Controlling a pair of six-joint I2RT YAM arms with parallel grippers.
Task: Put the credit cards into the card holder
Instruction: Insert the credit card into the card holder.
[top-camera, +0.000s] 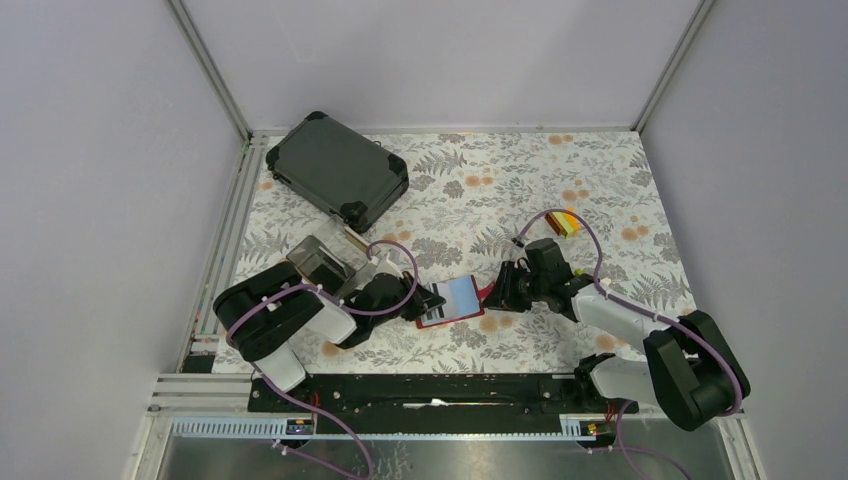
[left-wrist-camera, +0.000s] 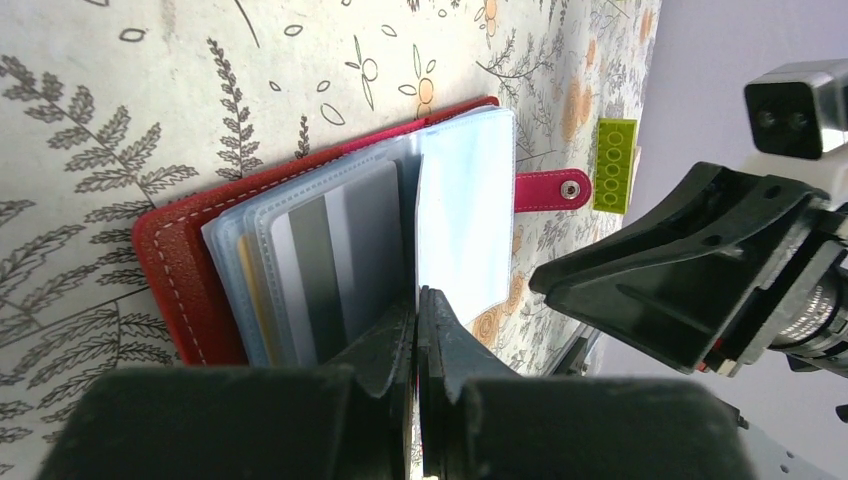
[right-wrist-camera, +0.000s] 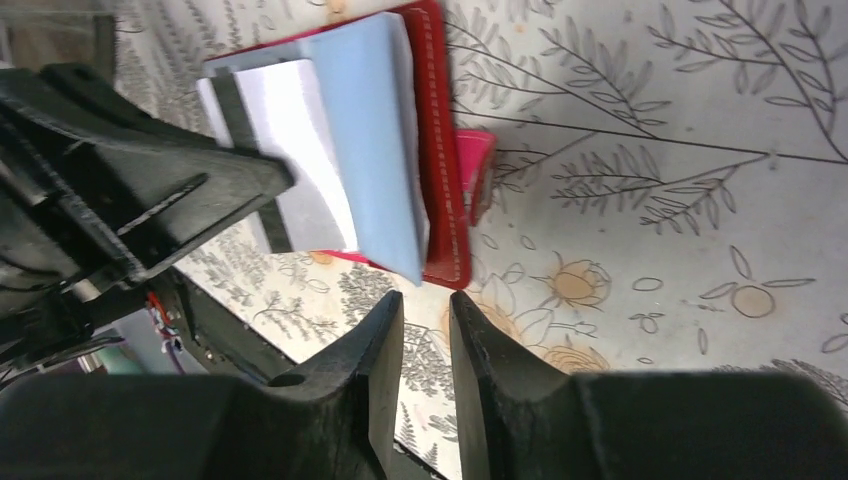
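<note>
On the flowery cloth (top-camera: 480, 170), the red folding leather card holder (left-wrist-camera: 165, 265) lies open with thin plastic cards (left-wrist-camera: 335, 255) inside, the left claw (left-wrist-camera: 418, 315) pinching its page tight, the right claw (right-wrist-camera: 425, 335) slightly open and empty, no loose cards seen

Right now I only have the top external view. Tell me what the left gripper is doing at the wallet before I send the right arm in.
Observer: The left gripper is shut on the left edge of the clear sleeves inside the open card holder.
Operator: Now give me the right one.
Observer: The right gripper holds nothing. Its jaws stand slightly apart, just short of the holder's red edge and not touching it.
</note>
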